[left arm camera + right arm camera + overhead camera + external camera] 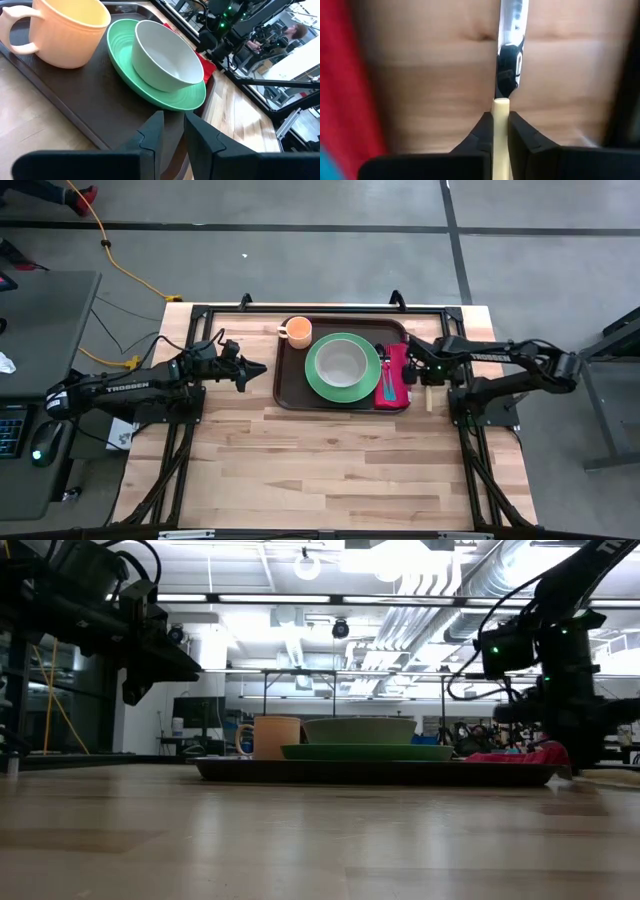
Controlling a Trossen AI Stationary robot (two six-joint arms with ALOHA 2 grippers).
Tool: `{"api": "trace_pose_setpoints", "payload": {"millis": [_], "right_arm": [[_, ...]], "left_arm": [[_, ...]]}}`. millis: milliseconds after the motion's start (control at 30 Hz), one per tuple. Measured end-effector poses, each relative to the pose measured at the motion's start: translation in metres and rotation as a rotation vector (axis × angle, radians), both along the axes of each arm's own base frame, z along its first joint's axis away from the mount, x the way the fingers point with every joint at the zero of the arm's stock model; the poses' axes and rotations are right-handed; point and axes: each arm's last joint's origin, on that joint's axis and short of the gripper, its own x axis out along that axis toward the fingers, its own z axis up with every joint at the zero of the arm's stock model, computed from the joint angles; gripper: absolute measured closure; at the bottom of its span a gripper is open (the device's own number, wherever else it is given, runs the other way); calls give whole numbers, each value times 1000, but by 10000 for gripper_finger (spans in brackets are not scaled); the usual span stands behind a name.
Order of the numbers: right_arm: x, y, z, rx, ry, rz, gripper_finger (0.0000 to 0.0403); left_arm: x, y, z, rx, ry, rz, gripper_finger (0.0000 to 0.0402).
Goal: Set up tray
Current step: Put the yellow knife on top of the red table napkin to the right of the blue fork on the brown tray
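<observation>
The tray (292,385) is dark brown, rectangular with rounded corners and a raised rim, lying at the table's (330,470) far middle, long axis running nine to three o'clock. On it sit a peach mug (297,331) at ten o'clock, a green plate (343,388) carrying a pale bowl (342,359), and a red napkin (396,372) at three o'clock. The right end effector (500,125) pinches a cream-handled knife (509,60) just beside the tray's right rim. The left end effector (172,131), fingers slightly parted and holding nothing, hovers beside the left rim.

Matt brown plastic tray (292,385) on smooth wooden table (330,460); shiny metal knife (509,60).
</observation>
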Motion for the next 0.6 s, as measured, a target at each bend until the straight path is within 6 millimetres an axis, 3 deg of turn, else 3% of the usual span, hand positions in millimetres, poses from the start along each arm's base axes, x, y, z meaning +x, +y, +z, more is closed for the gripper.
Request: {"api": "trace_pose_setpoints", "payload": {"millis": [300,600], "right_arm": [[2,0,6,28,1,-3,390],[9,-4,27,31,8,15,394]], "left_arm": [[0,0,0,-2,1,-7,295],[0,0,0,-2,1,-6,295]]}}
